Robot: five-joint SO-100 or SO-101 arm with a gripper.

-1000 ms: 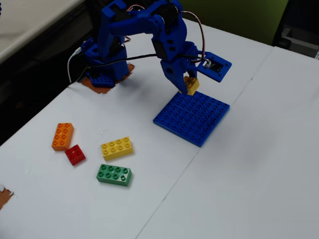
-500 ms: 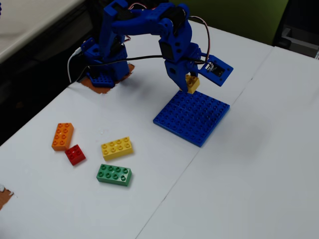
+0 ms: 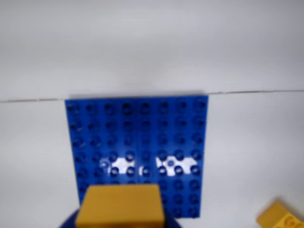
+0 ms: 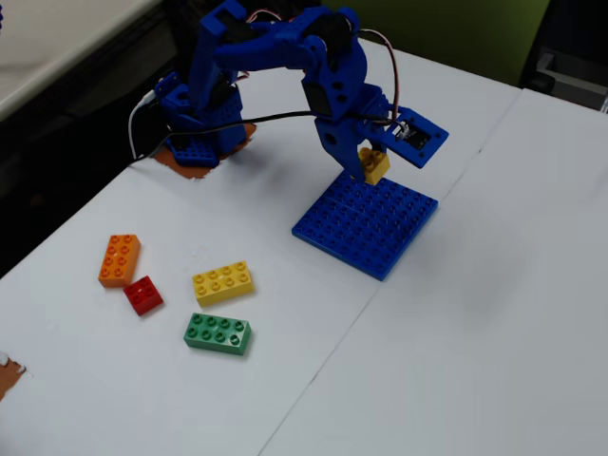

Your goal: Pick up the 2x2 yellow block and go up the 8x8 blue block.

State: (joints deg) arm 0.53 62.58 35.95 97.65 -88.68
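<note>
The 2x2 yellow block (image 4: 374, 164) hangs slightly tilted in my gripper (image 4: 369, 167), which is shut on it just above the far corner of the 8x8 blue block (image 4: 366, 224). That flat blue plate lies on the white table. In the wrist view the yellow block (image 3: 120, 205) fills the bottom centre between my blue jaws, with my gripper (image 3: 121, 221) shut around it. The studded blue plate (image 3: 137, 137) spreads out below and beyond it. The yellow block does not touch the plate.
On the left of the table lie a longer yellow brick (image 4: 222, 282), a green brick (image 4: 218, 333), a red brick (image 4: 143, 294) and an orange brick (image 4: 120, 259). A yellow brick corner (image 3: 280, 217) shows at the wrist view's bottom right. The arm's base (image 4: 195, 133) stands at the back left.
The gripper has moved slightly right and down in the picture with the yellow block, staying over the plate's far corner. The loose bricks have not moved.
</note>
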